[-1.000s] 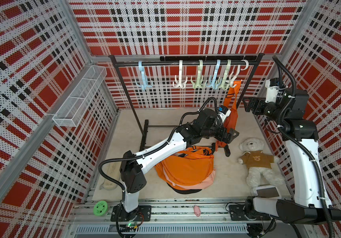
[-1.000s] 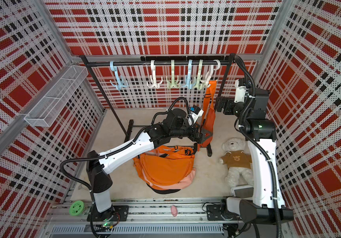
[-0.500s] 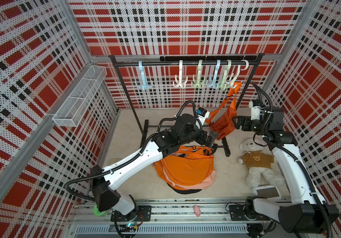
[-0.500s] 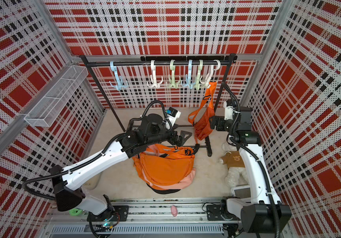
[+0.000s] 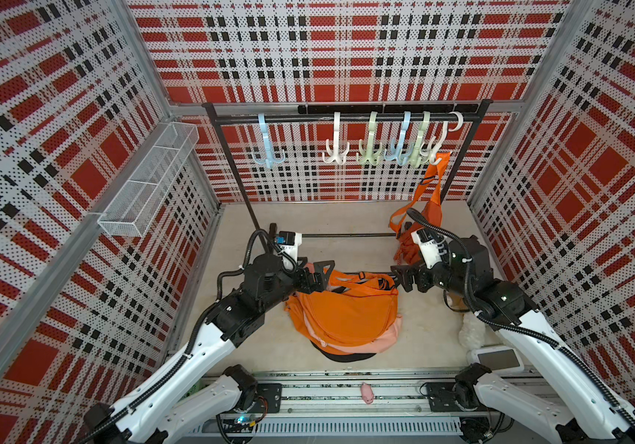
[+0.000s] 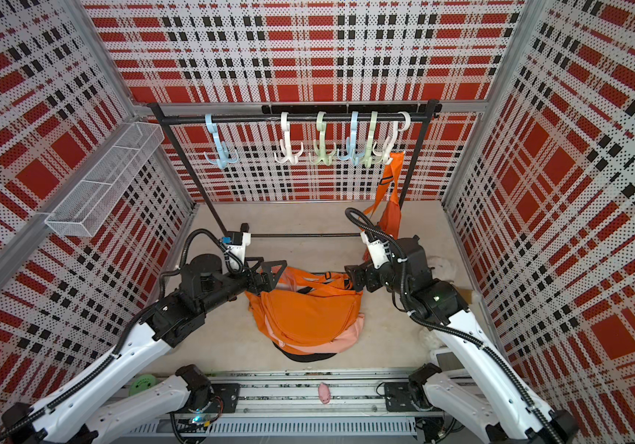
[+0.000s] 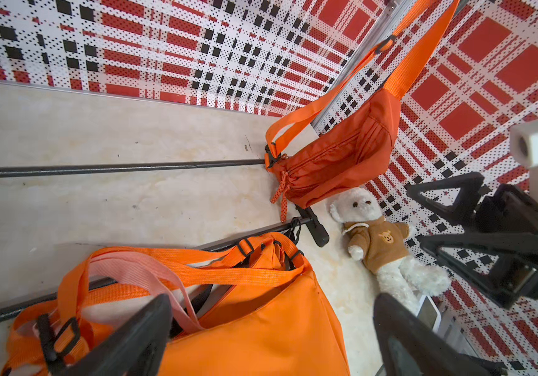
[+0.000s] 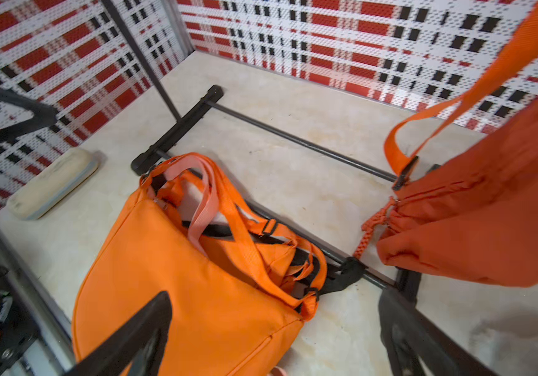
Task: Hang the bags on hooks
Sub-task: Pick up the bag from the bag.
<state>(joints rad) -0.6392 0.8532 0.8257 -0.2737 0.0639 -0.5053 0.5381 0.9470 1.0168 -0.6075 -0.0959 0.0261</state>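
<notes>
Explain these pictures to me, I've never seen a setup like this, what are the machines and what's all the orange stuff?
Two robot arms, the left arm and the right arm, stand in a plaid-walled booth. Both top views look down on the whole scene. The other two pictures come from cameras on the arms' wrists. The left arm's fingers and the right arm's fingers are spread open and hold nothing. Between them a large orange bag lies on the floor. A small orange bag hangs by its strap from the end hook of the black rail. A teddy bear lies on the floor nearby.
</notes>
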